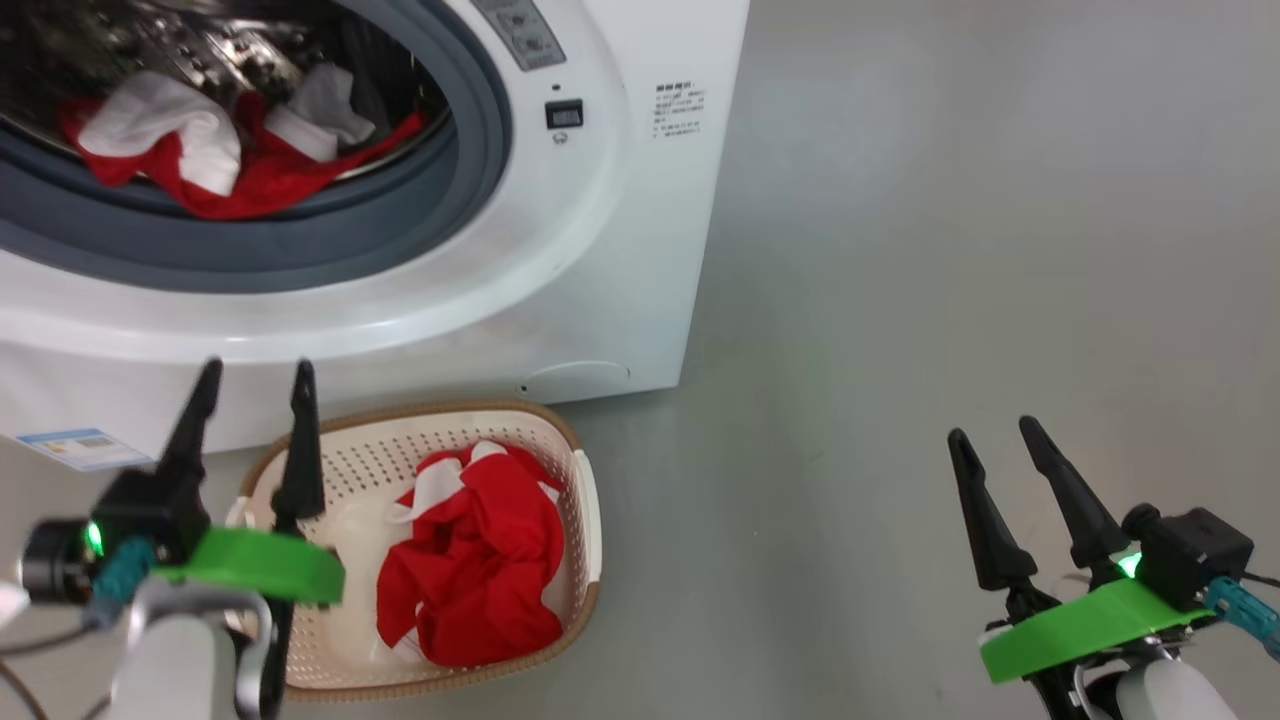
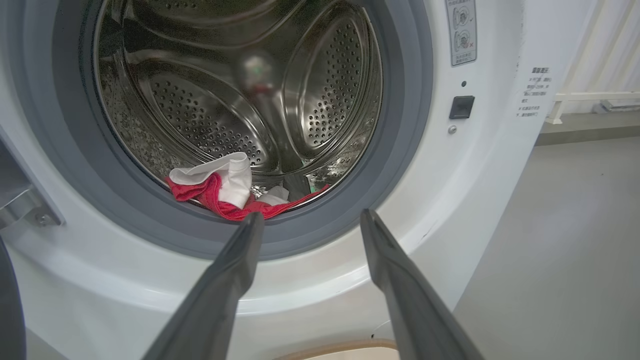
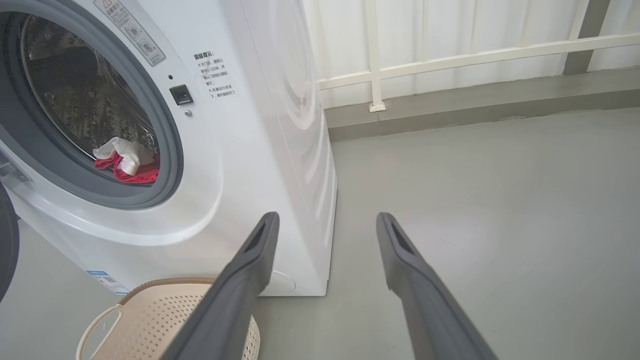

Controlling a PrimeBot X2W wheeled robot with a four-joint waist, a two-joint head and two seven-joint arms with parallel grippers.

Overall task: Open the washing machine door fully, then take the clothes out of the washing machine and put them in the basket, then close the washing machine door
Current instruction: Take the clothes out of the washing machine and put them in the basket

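The washing machine (image 1: 610, 230) stands open at the upper left. Red and white clothes (image 1: 200, 160) lie at the front of its steel drum, reaching the grey rubber ring (image 2: 150, 220). A dark sliver at the left edge of the left wrist view is the open washing machine door (image 2: 9, 305). On the floor before the machine sits the basket (image 1: 565, 435), holding one red and white garment (image 1: 470, 560). My left gripper (image 1: 256, 368) is open and empty above the basket's left end, fingers pointing at the drum mouth. My right gripper (image 1: 993, 430) hangs open and empty over bare floor.
Grey floor (image 1: 950, 250) stretches to the right of the machine. A white railing (image 3: 450, 55) and a low kerb run behind it. A blue label (image 1: 75, 447) sits low on the machine's front, just left of my left fingers.
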